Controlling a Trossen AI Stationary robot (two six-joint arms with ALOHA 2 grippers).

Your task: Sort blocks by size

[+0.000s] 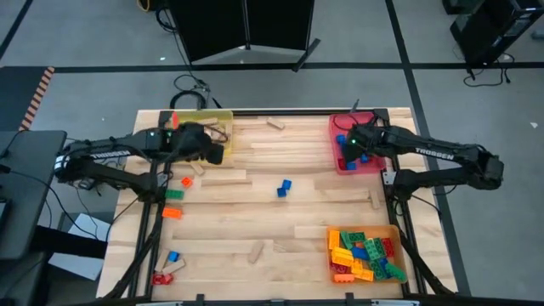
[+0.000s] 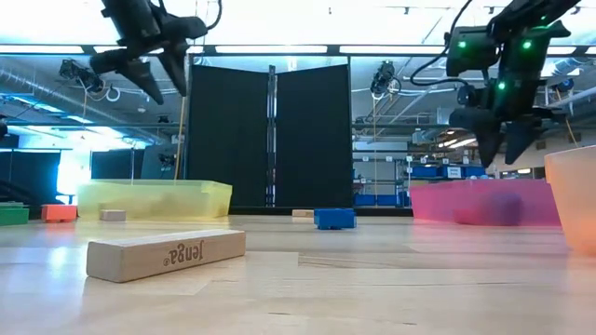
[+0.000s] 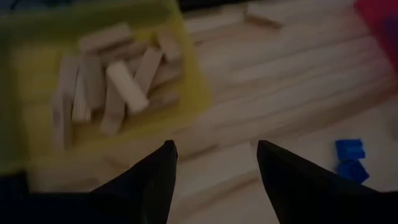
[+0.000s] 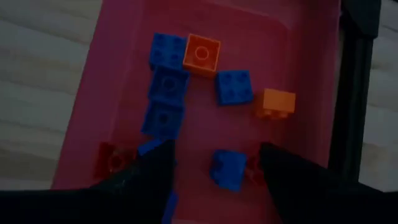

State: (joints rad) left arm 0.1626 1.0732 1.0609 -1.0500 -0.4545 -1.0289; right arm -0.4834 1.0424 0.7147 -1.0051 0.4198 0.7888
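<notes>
1. The right claw point(image 1: 347, 146) hangs over the red tray point(image 1: 335, 161) at the desk's far right, fingers parted and holding nothing; small blue, orange and red bricks lie scattered on the tray floor below it, a blue brick point(image 4: 227, 169) seen right between the fingers.
2. The left claw point(image 1: 214, 143) hovers at the near edge of the yellow tray point(image 1: 223, 115), also spread and empty. That tray holds a heap of tan wooden blocks point(image 3: 112, 87).
3. Unsorted blocks remain on the desk point(image 1: 255, 204): two blue bricks point(image 1: 283, 188) near the middle, green and orange bricks along the left edge, and wooden pieces here and there. The orange tray point(image 1: 393, 231) at the near right is piled with larger bricks.
4. Risk, as I see it: the right claw sits just above a crowded tray, so lowering it carelessly could snag a brick or nudge the tray wall.
5. The left claw's nearest targets lie close to the desk's left edge; a clumsy approach might push one off.
</notes>
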